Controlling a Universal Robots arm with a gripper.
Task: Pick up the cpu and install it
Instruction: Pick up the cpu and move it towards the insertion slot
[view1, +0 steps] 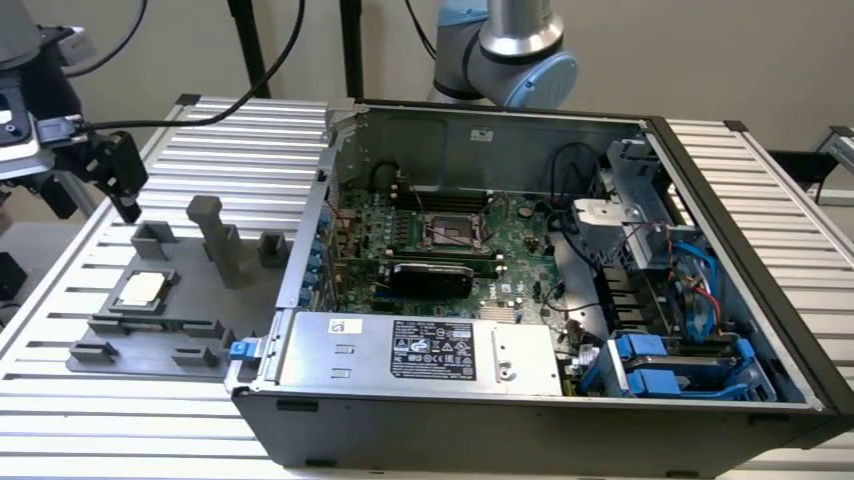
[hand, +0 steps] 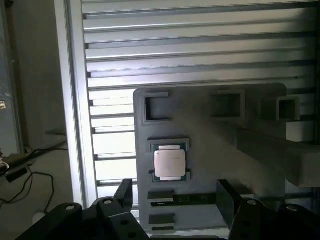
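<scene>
We see our gripper (view1: 96, 205) at the exterior view's left, hanging in the air with its two dark fingers (view1: 120, 170) pointing downward. They are spread wide apart and hold nothing. From the wrist view the gripper (hand: 174, 197) looks the same, with one black finger (hand: 123, 192) on each side of a broad, empty gap. Another arm (view1: 521, 25) stands at the back as an upright silver tube. It meets a pale blue joint (view1: 541, 80).
</scene>
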